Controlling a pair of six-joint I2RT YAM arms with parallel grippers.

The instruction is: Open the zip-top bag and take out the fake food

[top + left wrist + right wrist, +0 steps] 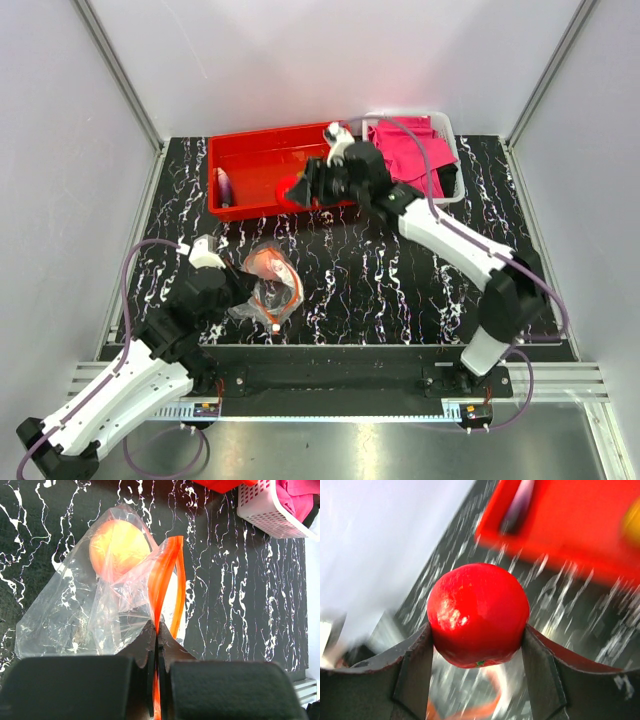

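Note:
The clear zip-top bag [268, 288] lies on the black marbled table near the front left, its red-orange zip strip [161, 587] open in a loop. An orange fruit [117, 545] sits inside the bag. My left gripper [157, 630] is shut on the zip strip at the bag's mouth. My right gripper [300, 188] holds a red round fruit [477, 614] between its fingers, in the air at the front edge of the red tray [262, 160]. A purple eggplant [226, 187] lies in the tray's left end.
A white basket [440, 135] with pink cloths [410, 150] stands at the back right, beside the red tray. White walls enclose the table on three sides. The right wrist view is blurred.

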